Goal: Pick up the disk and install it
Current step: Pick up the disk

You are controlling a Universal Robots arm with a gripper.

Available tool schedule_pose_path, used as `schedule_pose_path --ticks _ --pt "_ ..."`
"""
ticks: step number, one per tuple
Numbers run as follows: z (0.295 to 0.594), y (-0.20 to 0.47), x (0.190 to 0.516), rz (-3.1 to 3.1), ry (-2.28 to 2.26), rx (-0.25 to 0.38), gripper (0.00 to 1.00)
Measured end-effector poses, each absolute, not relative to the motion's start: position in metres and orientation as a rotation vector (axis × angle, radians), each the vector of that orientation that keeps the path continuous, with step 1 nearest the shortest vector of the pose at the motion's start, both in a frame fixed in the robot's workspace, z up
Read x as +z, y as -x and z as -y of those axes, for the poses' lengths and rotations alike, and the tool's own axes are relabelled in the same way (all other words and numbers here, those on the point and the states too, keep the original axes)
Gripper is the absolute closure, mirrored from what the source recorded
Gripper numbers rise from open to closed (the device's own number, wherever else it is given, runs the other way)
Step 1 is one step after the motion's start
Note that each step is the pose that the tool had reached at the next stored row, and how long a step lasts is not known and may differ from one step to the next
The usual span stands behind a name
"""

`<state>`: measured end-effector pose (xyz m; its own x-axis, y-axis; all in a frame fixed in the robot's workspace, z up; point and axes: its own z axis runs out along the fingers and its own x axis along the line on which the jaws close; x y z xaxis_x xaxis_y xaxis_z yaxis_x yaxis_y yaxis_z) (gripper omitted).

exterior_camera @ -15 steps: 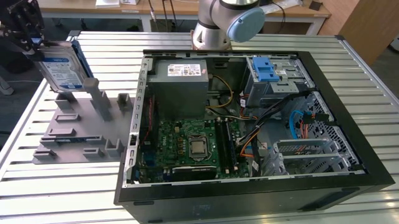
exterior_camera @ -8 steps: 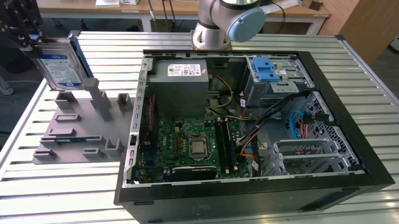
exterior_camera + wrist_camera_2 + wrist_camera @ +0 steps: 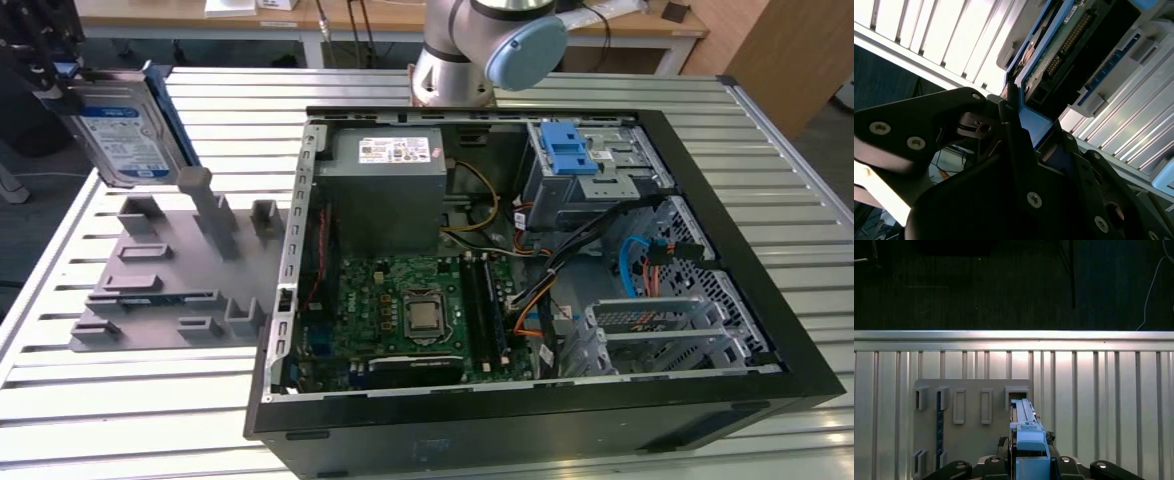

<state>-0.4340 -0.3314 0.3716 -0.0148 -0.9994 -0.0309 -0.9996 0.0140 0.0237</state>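
One narrow grip: your gripper (image 3: 1026, 122) is clamped on the disk (image 3: 127, 130) by its blue bracket, upright above the grey fixture (image 3: 160, 290), well apart from the case (image 3: 534, 420). Likely risk: bracket slips, disk tilts or drops

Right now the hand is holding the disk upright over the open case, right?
No. The hand holds the disk upright, but over the grey rack at the exterior view's left, beside the open case, not over it. The exterior view shows this.
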Motion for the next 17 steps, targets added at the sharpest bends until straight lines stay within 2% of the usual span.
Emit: schedule_pose_path --ticks 17 --pt "0.331 0.434 0.391 -2.233 2.201 0.06 0.64"
